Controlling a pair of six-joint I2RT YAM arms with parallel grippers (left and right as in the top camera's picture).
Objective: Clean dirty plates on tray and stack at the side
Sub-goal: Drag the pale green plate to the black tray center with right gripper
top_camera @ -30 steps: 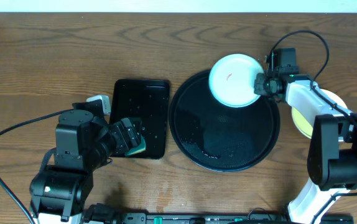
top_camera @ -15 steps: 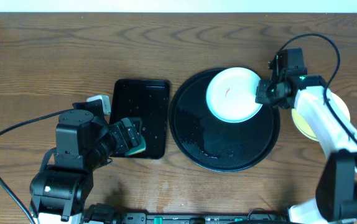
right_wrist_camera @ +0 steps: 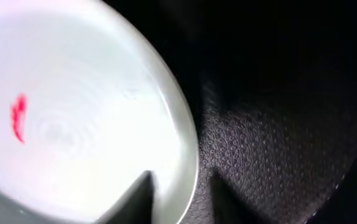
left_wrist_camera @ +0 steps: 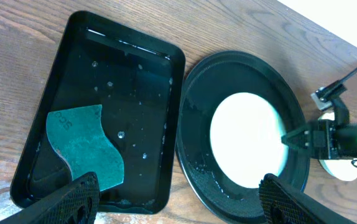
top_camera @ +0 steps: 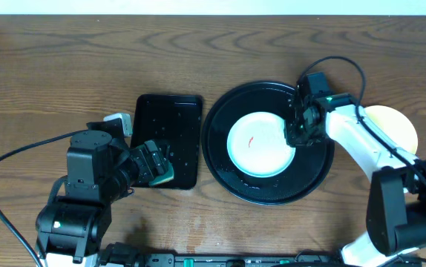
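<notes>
1. Large round black tray (top_camera: 271, 191): rim just beside the smaller rectangular black tray (top_camera: 170, 104); bare brown wood-grain surface (top_camera: 124, 52) stretches behind both.
2. Pale mint-blue round plastic plate (top_camera: 257, 152), red-smeared, lies flat in the round tray, left of centre.
3. Right gripper (right_wrist_camera: 180, 196): jaws slightly apart astride that plate's right rim, not pinching.
4. Pale yellow round plate (top_camera: 398, 122) sits on the surface right of the tray.
5. Left gripper (left_wrist_camera: 178, 190) hangs wide open above the rectangular tray.

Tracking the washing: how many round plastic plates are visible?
2: a pale mint-blue plate on the round black tray; a pale yellow plate on the wooden table, partly beneath the right arm. Another may be hidden.
</notes>
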